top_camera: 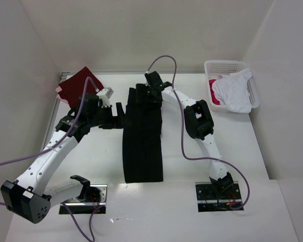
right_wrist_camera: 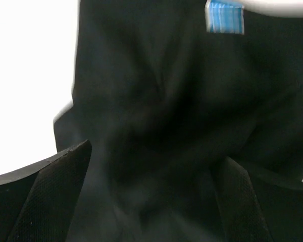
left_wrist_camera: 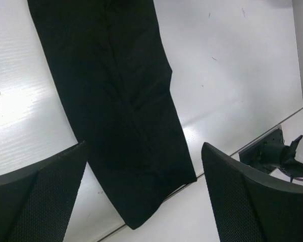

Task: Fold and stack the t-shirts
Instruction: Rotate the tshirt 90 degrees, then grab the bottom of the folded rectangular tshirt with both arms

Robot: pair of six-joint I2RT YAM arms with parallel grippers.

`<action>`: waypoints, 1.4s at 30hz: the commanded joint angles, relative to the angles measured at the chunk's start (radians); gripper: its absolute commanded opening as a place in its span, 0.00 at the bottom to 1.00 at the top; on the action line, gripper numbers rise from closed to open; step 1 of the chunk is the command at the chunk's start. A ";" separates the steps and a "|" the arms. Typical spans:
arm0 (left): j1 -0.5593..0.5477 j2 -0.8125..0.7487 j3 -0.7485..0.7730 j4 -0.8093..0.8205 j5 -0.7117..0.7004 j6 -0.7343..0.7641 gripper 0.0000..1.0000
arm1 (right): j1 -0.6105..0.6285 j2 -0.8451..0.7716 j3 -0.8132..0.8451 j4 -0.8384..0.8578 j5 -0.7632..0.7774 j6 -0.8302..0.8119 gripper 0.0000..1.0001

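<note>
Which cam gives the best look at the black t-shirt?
Top external: nearly the whole black t-shirt shows, folded into a long strip down the middle of the table. Left wrist shows only part of it, with one end. Right wrist is too close, just blurred dark cloth and a blue tag.

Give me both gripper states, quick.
Left gripper: open, empty, at the black t-shirt edge.
Right gripper: open, empty, above its far end.

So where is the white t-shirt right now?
In the top view, the white t-shirt lies in the white basket at the far right, draped over its rim, with a pink shirt tucked just left of it.
</note>
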 commanded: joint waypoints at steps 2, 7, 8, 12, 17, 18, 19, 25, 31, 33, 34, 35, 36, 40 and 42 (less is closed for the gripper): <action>-0.001 -0.026 -0.023 -0.005 0.004 -0.015 1.00 | -0.002 0.150 0.176 -0.099 0.113 0.000 1.00; -0.001 -0.008 -0.041 -0.015 0.031 -0.015 1.00 | -0.028 0.258 0.353 -0.137 0.113 0.000 1.00; -0.001 0.004 -0.041 -0.015 0.043 -0.015 1.00 | -0.039 0.283 0.396 -0.153 0.113 0.000 1.00; -0.001 0.043 -0.050 -0.015 0.056 -0.004 1.00 | -0.058 0.388 0.635 -0.231 0.122 -0.009 1.00; -0.001 0.064 -0.050 -0.015 0.056 0.007 1.00 | -0.094 0.388 0.659 -0.202 0.133 -0.009 1.00; -0.001 0.064 -0.050 -0.007 0.056 0.007 1.00 | -0.105 0.388 0.680 -0.210 0.133 -0.001 1.00; -0.001 0.072 -0.050 -0.006 0.056 0.016 1.00 | -0.107 0.388 0.728 -0.225 0.115 0.000 1.00; -0.001 0.054 -0.062 0.013 0.019 0.017 1.00 | -0.107 0.202 0.693 -0.207 0.042 -0.007 1.00; -0.001 0.075 -0.070 0.047 0.025 0.028 1.00 | -0.087 -0.207 0.310 -0.018 -0.034 0.006 1.00; -0.001 0.090 -0.059 0.037 0.016 0.031 1.00 | -0.078 -0.367 0.121 0.061 -0.016 0.022 1.00; -0.001 0.093 -0.055 0.037 0.007 0.031 1.00 | -0.078 -0.454 -0.028 0.108 -0.016 0.029 1.00; -0.001 0.093 -0.055 0.037 0.004 0.024 1.00 | -0.078 -0.515 -0.161 0.139 -0.010 0.040 1.00; -0.001 0.093 -0.061 0.042 0.003 0.012 1.00 | -0.078 -0.575 -0.252 0.169 0.006 0.045 1.00; -0.001 0.126 -0.153 0.106 0.037 -0.050 1.00 | -0.068 -0.847 -0.693 0.214 0.008 0.099 1.00; 0.008 0.155 -0.201 0.122 0.074 -0.069 1.00 | -0.068 -0.960 -0.872 0.268 -0.029 0.151 1.00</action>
